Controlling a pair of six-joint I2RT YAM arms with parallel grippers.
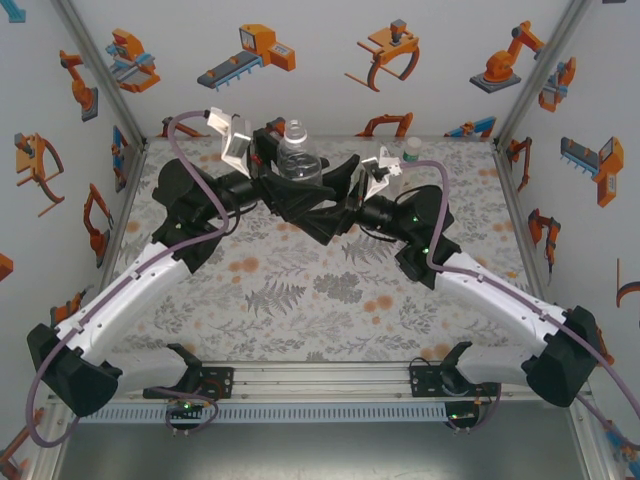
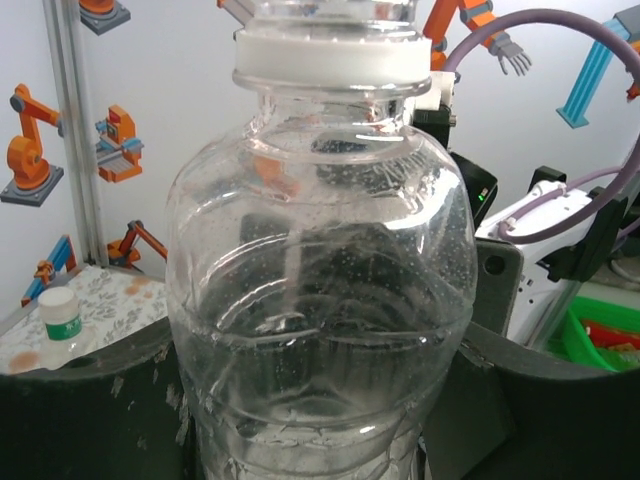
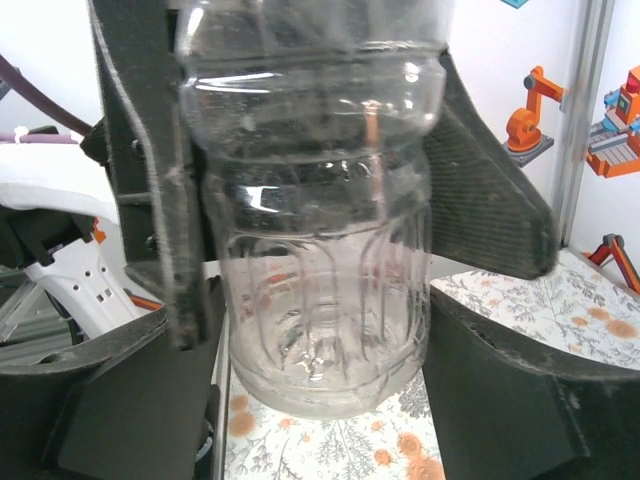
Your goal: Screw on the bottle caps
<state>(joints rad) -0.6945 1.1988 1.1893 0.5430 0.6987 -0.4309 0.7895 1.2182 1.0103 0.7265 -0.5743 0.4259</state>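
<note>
Left hand (image 2: 320, 430): clamped on the clear bottle (image 1: 298, 153); you can see its fingers (image 3: 140, 180) pressed against both sides.
Right hand (image 3: 320, 400): jaws flank the bottle's lower body; you cannot tell whether they grip it.
Bottle axis: vertical, neck up, base down.
Bottle place: 12 o'clock, over the bench (image 1: 300, 300).

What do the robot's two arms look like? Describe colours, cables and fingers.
Both arms are alike: white shells on the left arm and right arm, black joints, a purple-grey cable along each, small green lights near the right wrist, broad matt black fingers.
</note>
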